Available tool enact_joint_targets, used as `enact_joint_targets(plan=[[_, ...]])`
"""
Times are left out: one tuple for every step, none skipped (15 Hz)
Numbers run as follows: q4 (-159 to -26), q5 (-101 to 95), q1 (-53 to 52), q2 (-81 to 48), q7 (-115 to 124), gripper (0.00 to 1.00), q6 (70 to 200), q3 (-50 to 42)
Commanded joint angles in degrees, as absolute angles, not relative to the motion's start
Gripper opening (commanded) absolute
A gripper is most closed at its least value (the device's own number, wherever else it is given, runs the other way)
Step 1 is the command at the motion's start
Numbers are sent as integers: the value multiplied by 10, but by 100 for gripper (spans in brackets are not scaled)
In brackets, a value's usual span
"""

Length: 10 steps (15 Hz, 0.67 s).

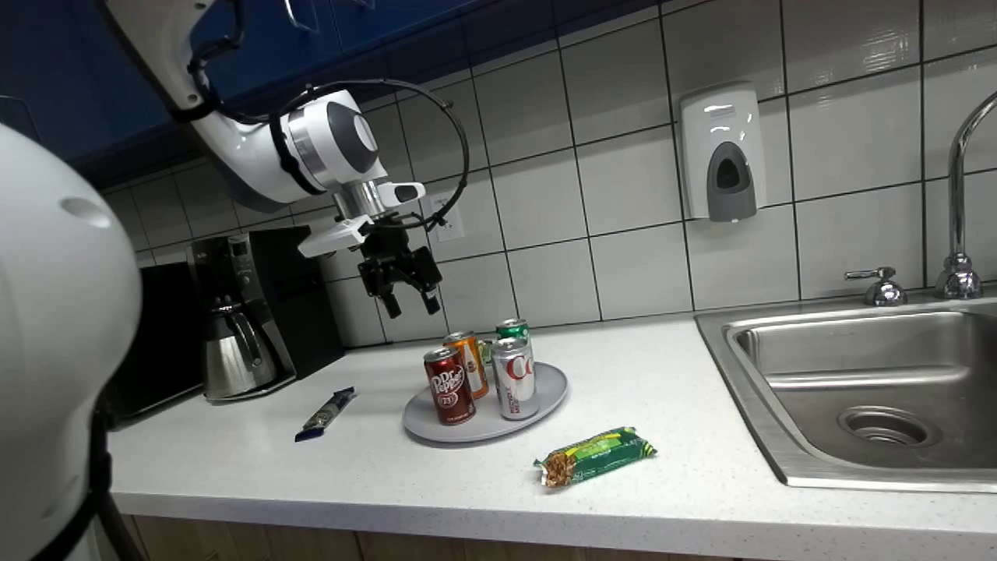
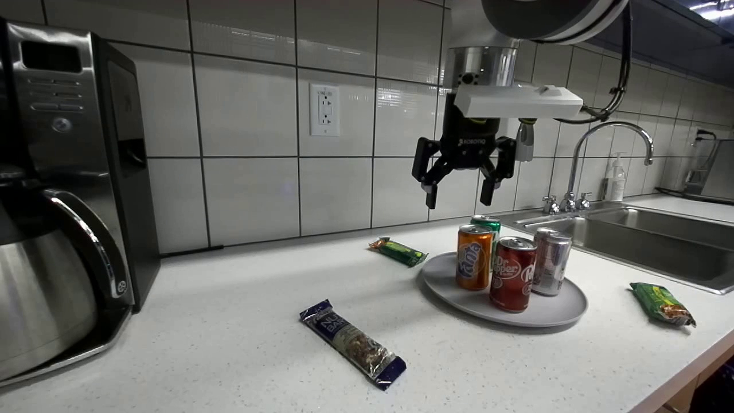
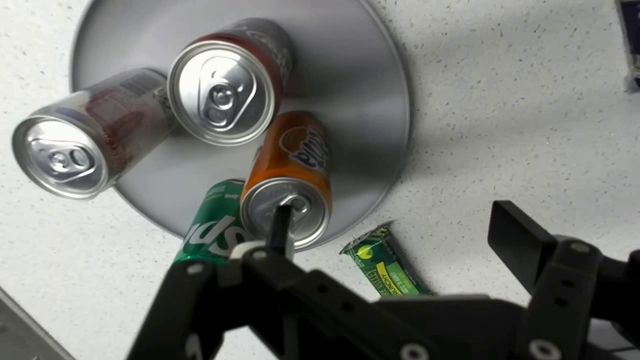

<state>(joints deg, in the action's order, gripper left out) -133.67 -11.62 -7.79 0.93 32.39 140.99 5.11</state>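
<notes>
My gripper (image 1: 413, 308) is open and empty above the counter, pointing down; it also shows in an exterior view (image 2: 459, 201) and the wrist view (image 3: 392, 215). A grey round plate (image 2: 550, 314) holds an orange Fanta can (image 2: 473, 264), a dark red Dr Pepper can (image 2: 512, 278), a silver Coke can (image 2: 551, 264) and a green Sprite can (image 1: 512, 330), all upright. In the wrist view, one finger overlaps the Fanta can's top (image 3: 295, 145) but stays above it. A green bar (image 3: 387, 267) lies on the counter just off the plate's edge.
A blue nut bar (image 2: 352, 343) lies on the counter near the coffee maker (image 1: 257, 312). Another green bar (image 1: 600, 458) lies between plate and front edge. A steel sink (image 1: 748, 405) with a faucet (image 1: 960, 195) is beside the plate. A tiled wall (image 1: 631, 265) stands behind.
</notes>
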Motion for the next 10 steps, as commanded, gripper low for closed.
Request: enact_joint_targets(plan=[[-1337,-115,-72,11,323,100,1409,59],[-1337,-115,-72,10,323,100,1408,59],[-1337,-115,-72,9,323,100,1408,59],[-1337,-115,-72,7,323,100,1408,58],[-1337,-115,-71,7,323,100,1408,58],[-1337,-115,-71,6,323,100,1408,58],[-1337,-115,-71,6,323,100,1408,58],[-1337,-115,-71,6,323,100,1408,58],[-1337,-115,-71,6,323,100,1408,58],[-1337,-115,-71,6,323,100,1408,58]])
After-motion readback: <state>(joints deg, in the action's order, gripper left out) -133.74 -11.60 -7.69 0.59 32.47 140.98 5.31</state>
